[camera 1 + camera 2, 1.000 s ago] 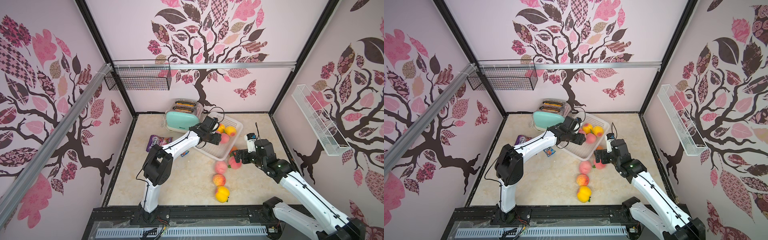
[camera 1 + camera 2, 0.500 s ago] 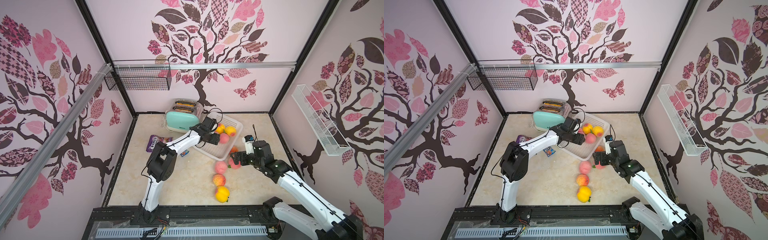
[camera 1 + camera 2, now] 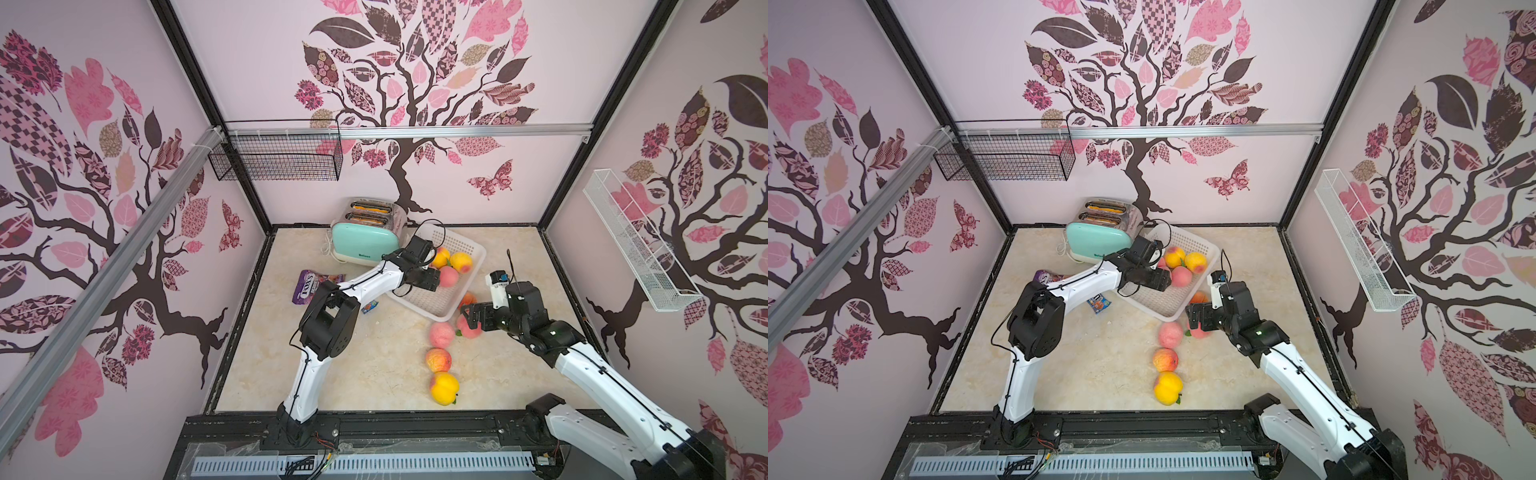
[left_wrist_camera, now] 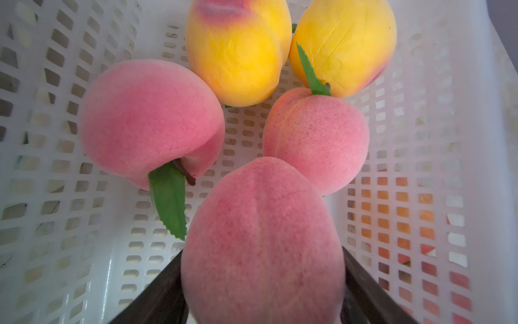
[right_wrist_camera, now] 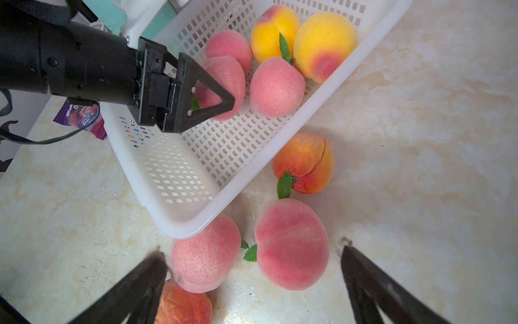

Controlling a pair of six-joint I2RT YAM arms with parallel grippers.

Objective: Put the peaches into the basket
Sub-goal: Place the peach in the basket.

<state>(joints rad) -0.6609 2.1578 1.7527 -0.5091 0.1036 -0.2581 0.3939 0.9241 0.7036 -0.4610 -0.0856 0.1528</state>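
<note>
You had the left gripper (image 3: pixel 436 281) pinching a pink peach (image 4: pixel 262 246) inside the white basket (image 3: pixel 428 301). Two yellow peaches (image 4: pixel 238 53) and two other pink peaches (image 4: pixel 151 120) were bunched in the basket's far half. Your right gripper (image 5: pixel 253 252) hung with its jaws spread wide, close over a loose peach (image 5: pixel 291 244) on the table (image 3: pixel 374 374), just off the basket's near corner. A speckled peach (image 5: pixel 206 252) lay just beside that corner. An orange peach (image 5: pixel 304 164) lay beside the basket's wall, and two more peaches (image 3: pixel 438 359) sat nearer the table's front edge.
</note>
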